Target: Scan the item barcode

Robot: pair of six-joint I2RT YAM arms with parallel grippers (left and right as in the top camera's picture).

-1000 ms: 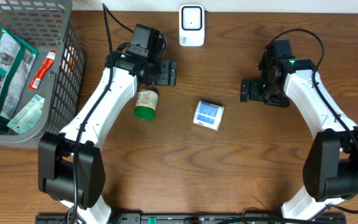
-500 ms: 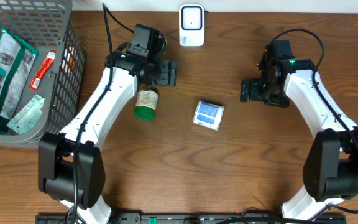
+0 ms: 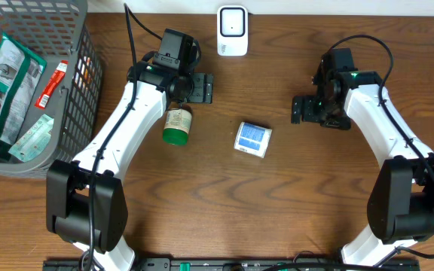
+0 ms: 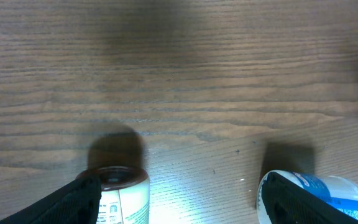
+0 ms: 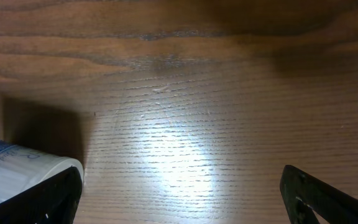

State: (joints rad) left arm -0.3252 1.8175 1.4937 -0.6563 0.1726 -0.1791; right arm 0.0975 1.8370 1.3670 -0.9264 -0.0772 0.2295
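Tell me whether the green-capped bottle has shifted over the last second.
No. In the overhead view the green-capped bottle lies on its side in the same spot, below and left of the white scanner, with its cap pointing the same way.

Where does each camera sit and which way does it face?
Overhead: above the table, looking down; left arm, right arm, wire basket, white scanner, brown bottle, blue-white box.
Left wrist: on the left gripper, facing the tabletop; open fingertips, bottle and box at bottom edge.
Right wrist: on the right gripper, facing the tabletop; open fingertips, box lower left.
Shared: all three show the box.
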